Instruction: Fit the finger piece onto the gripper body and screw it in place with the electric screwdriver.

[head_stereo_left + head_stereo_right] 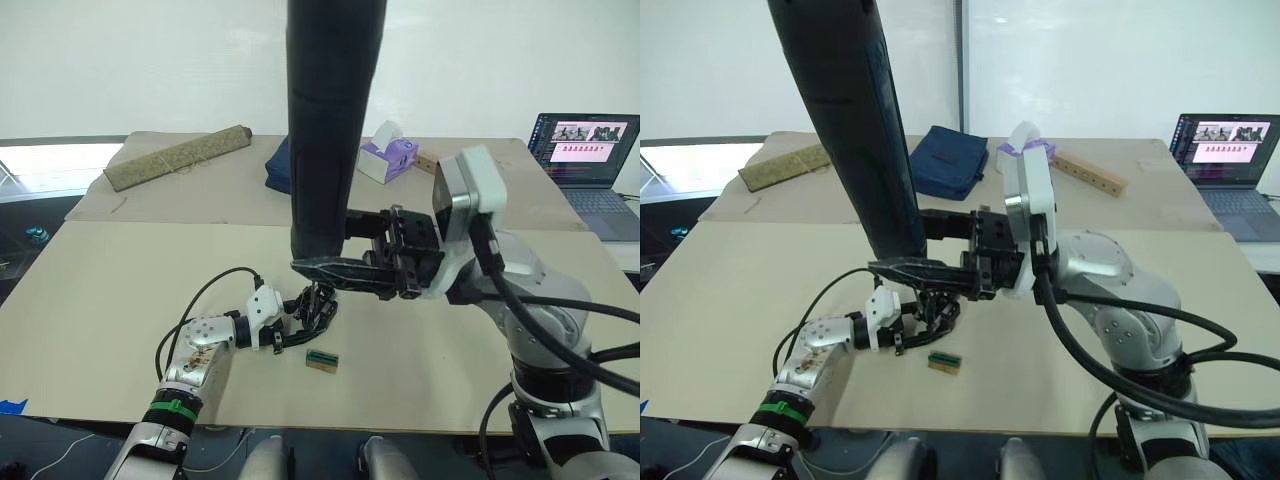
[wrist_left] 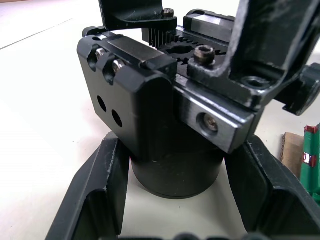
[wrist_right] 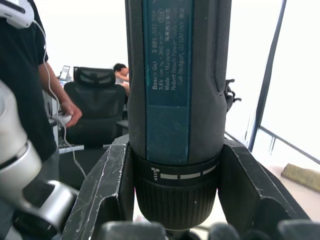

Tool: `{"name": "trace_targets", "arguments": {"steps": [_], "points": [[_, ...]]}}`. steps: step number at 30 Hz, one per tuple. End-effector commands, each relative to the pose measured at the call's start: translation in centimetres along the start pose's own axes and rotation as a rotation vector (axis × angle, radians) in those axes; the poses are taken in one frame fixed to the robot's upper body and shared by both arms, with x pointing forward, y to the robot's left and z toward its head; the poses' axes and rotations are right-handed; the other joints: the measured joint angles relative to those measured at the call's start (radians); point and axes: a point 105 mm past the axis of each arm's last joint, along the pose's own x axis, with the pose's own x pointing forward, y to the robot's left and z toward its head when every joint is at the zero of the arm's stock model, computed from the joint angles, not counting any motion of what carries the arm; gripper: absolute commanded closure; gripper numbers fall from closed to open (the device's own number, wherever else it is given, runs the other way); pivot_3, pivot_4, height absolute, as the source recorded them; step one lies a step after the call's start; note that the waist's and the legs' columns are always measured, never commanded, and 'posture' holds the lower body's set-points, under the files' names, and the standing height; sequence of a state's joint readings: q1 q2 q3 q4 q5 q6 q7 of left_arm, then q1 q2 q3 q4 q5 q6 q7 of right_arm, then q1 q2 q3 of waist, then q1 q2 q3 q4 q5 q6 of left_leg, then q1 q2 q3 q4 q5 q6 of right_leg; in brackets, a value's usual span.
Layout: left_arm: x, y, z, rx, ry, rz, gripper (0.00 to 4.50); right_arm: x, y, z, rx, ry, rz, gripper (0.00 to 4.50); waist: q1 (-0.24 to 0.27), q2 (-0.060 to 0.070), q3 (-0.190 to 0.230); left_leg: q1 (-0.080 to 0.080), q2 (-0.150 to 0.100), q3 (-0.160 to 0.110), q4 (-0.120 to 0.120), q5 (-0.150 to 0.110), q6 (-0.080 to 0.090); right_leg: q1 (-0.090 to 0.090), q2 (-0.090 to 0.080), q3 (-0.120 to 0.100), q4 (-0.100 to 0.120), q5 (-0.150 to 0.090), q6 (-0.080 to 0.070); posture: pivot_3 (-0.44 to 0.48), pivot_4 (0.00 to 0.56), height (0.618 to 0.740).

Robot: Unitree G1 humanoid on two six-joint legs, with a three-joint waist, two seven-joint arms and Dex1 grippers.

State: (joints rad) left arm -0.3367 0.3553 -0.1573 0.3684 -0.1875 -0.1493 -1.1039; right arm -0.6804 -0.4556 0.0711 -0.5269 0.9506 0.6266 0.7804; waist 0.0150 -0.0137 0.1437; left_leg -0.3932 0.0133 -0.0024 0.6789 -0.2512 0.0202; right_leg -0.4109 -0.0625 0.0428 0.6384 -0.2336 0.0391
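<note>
The gripper body (image 2: 165, 115) stands on its round base on the tan surface (image 1: 120, 300), near the front edge, its open frame and gear teeth facing up. The left hand (image 2: 175, 200) is clamped on that round base, 1 finger on each side. In the left eye view the body (image 1: 318, 308) is a small dark cluster just past the left hand (image 1: 290, 325).

The electric screwdriver (image 1: 330, 130) stands nearly upright, long axis close to vertical, rounded end up and out of frame, working end down right above the gripper body. In the right eye view it leans with its top toward the robot's left. The right hand (image 1: 345, 270) grips its lower part, fingers closed on either side of the collar; the right wrist view shows the blue label panel on the barrel (image 3: 170, 75) and the ribbed collar between the 2 fingers (image 3: 105, 190).

I cannot tell whether the finger piece is mounted.

A small green-and-tan block (image 1: 321, 360) lies just beside the gripper body, toward the front edge. Farther back lie a tissue box (image 1: 385, 155), a folded dark blue cloth (image 1: 948, 160) and a laptop (image 1: 585, 140).
</note>
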Motion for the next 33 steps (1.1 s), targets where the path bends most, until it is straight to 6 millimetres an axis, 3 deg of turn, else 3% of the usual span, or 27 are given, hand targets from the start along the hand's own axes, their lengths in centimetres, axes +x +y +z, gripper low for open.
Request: {"name": "trace_targets", "arguments": {"steps": [1, 5, 13, 33], "points": [[0.6, -1.3, -2.2, -0.061, 0.078, -0.038, 2.24, 0.5, -0.5, 0.6, -0.034, -0.015, -0.011, 2.60, 0.000, 0.000, 0.000, 0.001, 0.000, 0.000, 0.000, 0.000, 0.000, 0.001, 0.000, 0.000, -0.001, 0.000, 0.000, 0.000, 0.150, 0.740], [0.6, -1.6, -2.3, -0.068, 0.084, -0.044, 2.24, 1.8, -1.7, -0.6, -0.067, 0.029, -0.021, 2.60, -0.004, 0.000, 0.000, 0.005, 0.000, 0.000, -0.002, 0.000, 0.000, 0.005, 0.001, 0.000, -0.004, 0.000, 0.000, 0.000, 0.150, 0.740], [0.5, -1.5, -2.3, -0.066, 0.094, -0.038, 2.24, 2.6, -1.7, -2.3, -0.055, 0.049, -0.006, 2.60, -0.002, 0.000, 0.000, 0.003, 0.000, -0.001, -0.002, 0.000, 0.000, 0.006, -0.001, -0.001, -0.007, 0.000, 0.001, 0.000, 0.150, 0.740], [0.0, -2.0, -2.4, -0.078, 0.117, -0.038, 2.24, 2.3, -2.5, -4.8, -0.035, 0.091, -0.025, 2.60, -0.006, 0.000, 0.000, 0.003, 0.000, -0.001, -0.003, 0.000, 0.000, 0.006, 0.000, -0.001, -0.008, 0.000, 0.001, 0.000, 0.150, 0.740]]}}
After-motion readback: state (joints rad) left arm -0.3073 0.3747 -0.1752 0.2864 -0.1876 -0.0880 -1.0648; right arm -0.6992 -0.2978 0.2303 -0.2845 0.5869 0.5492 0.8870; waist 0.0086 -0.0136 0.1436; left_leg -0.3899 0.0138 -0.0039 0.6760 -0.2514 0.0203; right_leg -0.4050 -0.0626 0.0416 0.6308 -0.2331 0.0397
